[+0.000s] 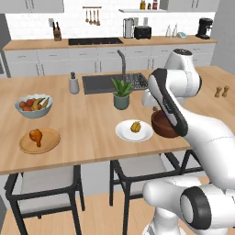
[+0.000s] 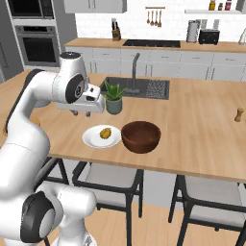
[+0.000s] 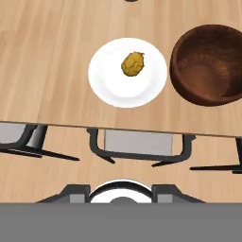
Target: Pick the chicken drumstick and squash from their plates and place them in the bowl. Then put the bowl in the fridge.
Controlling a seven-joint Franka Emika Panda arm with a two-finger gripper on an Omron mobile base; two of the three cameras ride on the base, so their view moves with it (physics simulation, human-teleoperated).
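Near the front edge of the counter (image 2: pixel 202 129), the squash (image 3: pixel 133 64) is seen on the white plate (image 3: pixel 108 85), the empty bowl (image 3: pixel 208 66) just beside it. The drumstick (image 1: pixel 36 136) lies on the wooden plate (image 1: pixel 50 142) toward the left end. The gripper (image 2: pixel 80 113) is held above; whether its jaws are parted cannot be told, and nothing is held. The first pick is judged pending: a descent onto the squash is called for.

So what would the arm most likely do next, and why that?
Probably lower the gripper toward the squash. It hangs above the white plate, the squash lies there untouched, and the bowl beside the plate is empty. The chicken drumstick sits further off on the wooden plate, so the squash looks like the nearer pick.
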